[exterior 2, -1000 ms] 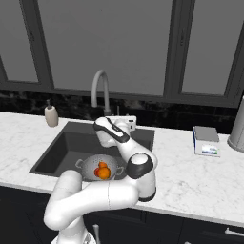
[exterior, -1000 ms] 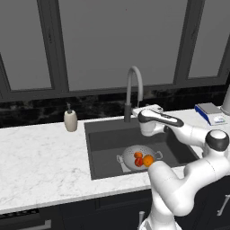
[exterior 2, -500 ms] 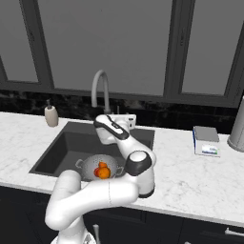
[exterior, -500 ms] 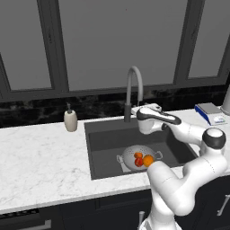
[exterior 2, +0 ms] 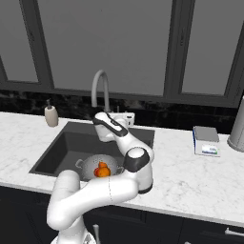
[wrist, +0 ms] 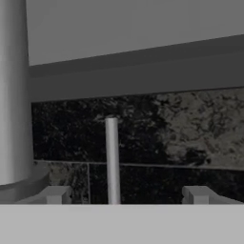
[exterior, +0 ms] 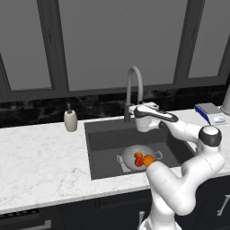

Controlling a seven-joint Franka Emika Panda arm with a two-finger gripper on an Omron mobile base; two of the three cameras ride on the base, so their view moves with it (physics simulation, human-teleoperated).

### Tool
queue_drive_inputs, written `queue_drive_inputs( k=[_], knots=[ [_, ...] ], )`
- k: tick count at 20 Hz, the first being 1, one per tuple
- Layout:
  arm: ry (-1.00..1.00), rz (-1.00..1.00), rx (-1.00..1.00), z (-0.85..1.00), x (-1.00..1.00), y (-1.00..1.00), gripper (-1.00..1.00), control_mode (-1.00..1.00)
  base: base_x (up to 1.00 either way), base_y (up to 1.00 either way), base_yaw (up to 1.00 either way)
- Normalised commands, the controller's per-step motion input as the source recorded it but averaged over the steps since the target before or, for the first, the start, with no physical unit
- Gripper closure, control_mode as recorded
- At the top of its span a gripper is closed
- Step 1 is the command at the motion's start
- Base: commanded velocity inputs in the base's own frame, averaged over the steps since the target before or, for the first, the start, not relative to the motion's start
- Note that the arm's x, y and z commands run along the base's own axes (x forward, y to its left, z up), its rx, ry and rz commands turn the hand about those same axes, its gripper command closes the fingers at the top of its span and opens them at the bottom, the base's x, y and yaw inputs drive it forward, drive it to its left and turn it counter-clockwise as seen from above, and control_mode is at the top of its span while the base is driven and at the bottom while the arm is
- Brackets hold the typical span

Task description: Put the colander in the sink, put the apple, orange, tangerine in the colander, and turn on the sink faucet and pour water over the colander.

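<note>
In the left base view the arm reaches from the lower right across the sink (exterior: pixel 108 134) to the middle of the frame, its gripper (exterior: pixel 133 109) level at the foot of the sink faucet (exterior: pixel 134 85). In the hand view the thin lever (wrist: pixel 111 159) stands upright between the tips, left of centre, untouched; the jaws stand wide, holding nothing, slightly narrower than a second ago. The colander (exterior: pixel 138 157) sits in the sink, lower centre.

The sink faucet (exterior: pixel 134 90) is set just behind the fingers (wrist: pixel 57 194), its lever (wrist: pixel 112 159) between them. The colander (exterior: pixel 137 157), holding the fruit, is placed in the sink (exterior: pixel 105 139) below and before them.
</note>
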Motion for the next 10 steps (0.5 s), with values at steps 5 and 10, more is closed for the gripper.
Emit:
queue_drive_inputs(
  k=[5,10],
  knots=[
    [0.0,-0.01,0.0,0.0,0.12,0.19,-1.0,-1.0,0.0,0.0,0.0],
    [0.0,0.0,0.0,0.0,0.04,0.01,-1.0,-1.0,0.0,0.0,0.0]
  ],
)
